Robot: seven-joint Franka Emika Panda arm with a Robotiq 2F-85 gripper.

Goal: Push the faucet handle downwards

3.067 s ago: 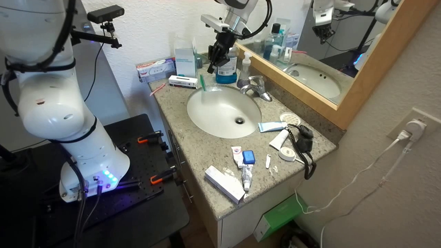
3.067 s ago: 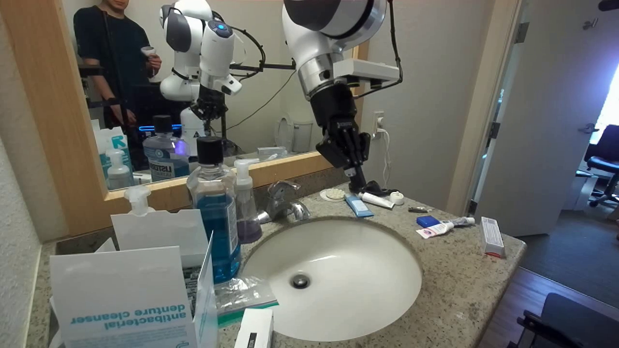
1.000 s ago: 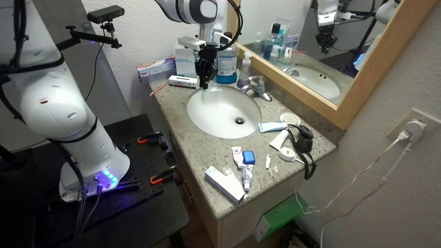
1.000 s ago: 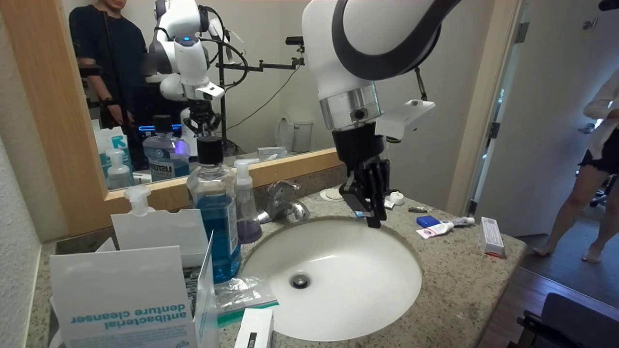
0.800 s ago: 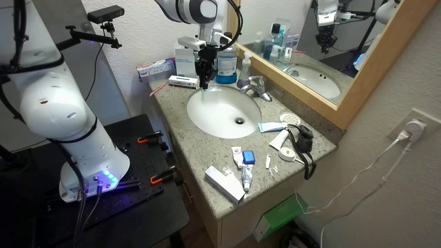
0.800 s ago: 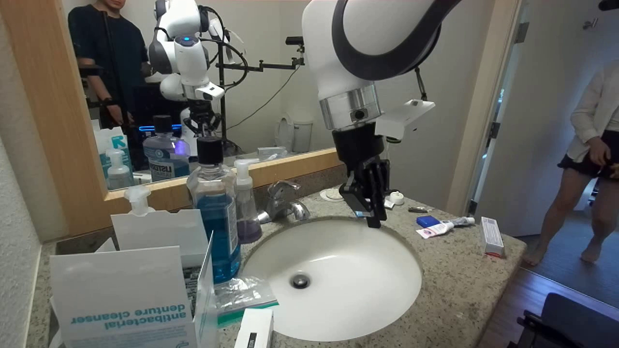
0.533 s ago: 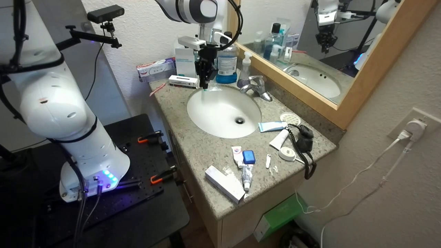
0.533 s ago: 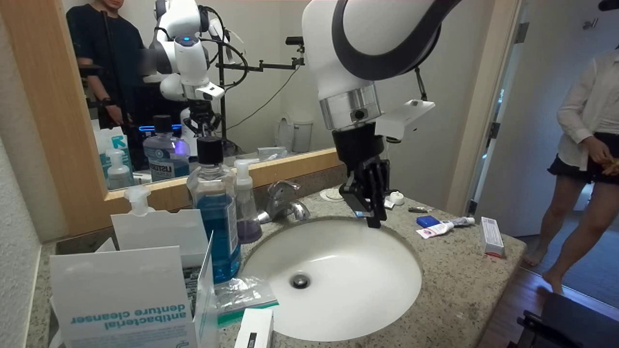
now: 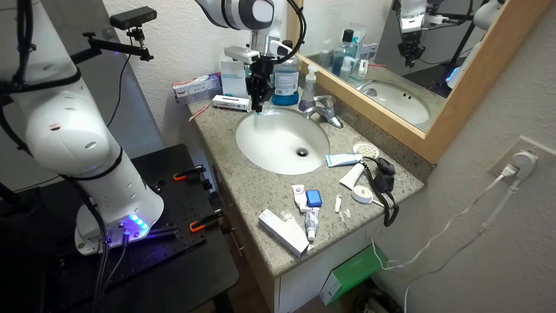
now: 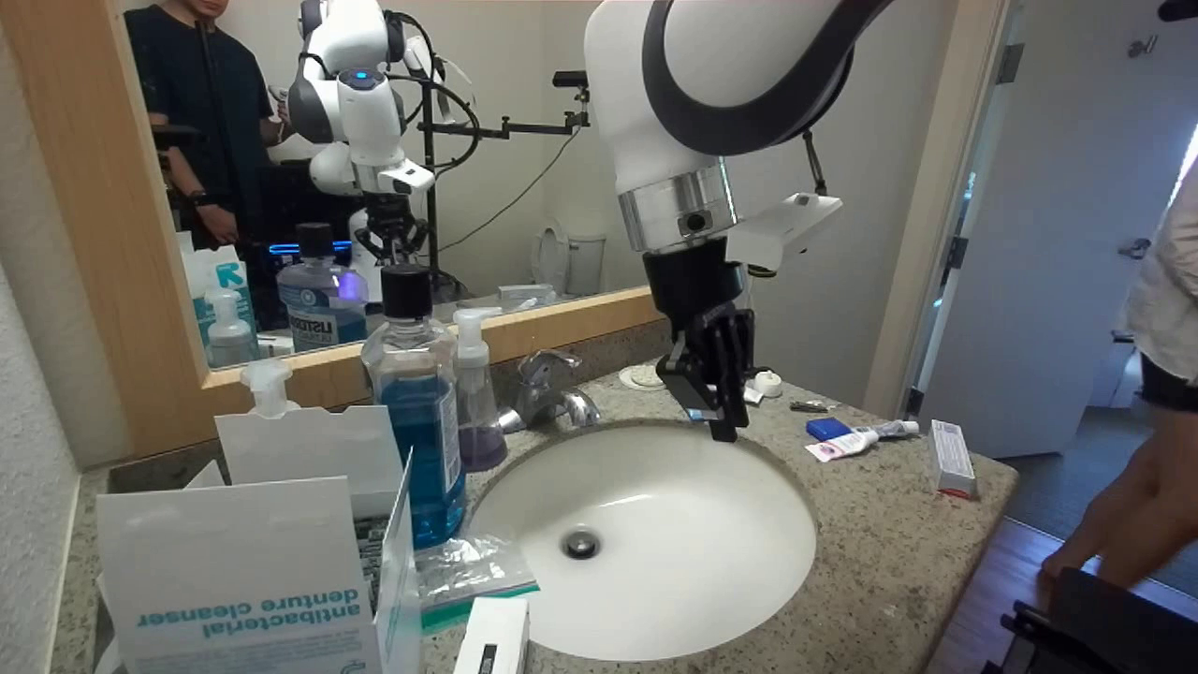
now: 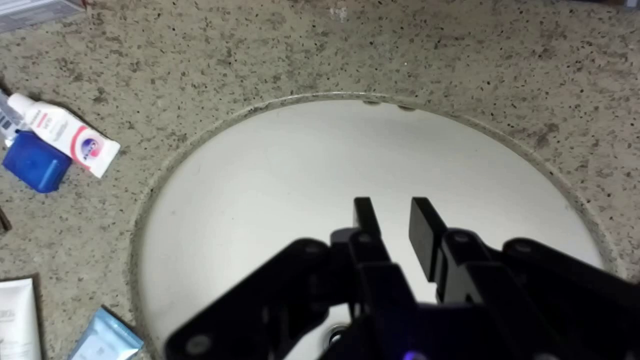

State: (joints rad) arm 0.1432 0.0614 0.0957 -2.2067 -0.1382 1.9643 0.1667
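A bottle of blue liquid [image 10: 412, 426] stands beside a pump dispenser [image 10: 478, 398] near the mirror [image 10: 501, 239].

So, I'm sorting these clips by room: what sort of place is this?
Probably a bathroom: a sink set in a counter, a framed mirror above the counter, and a bottle of blue liquid, likely mouthwash, beside the sink.

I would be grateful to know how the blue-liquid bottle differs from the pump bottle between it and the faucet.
The blue-liquid bottle has a black cap, the pump bottle a white pump head. The blue-liquid bottle is taller and wider than the pump bottle. The pump bottle holds a low layer of purple liquid, while the blue-liquid bottle is filled higher. Both are see-through and stand upright on the counter.
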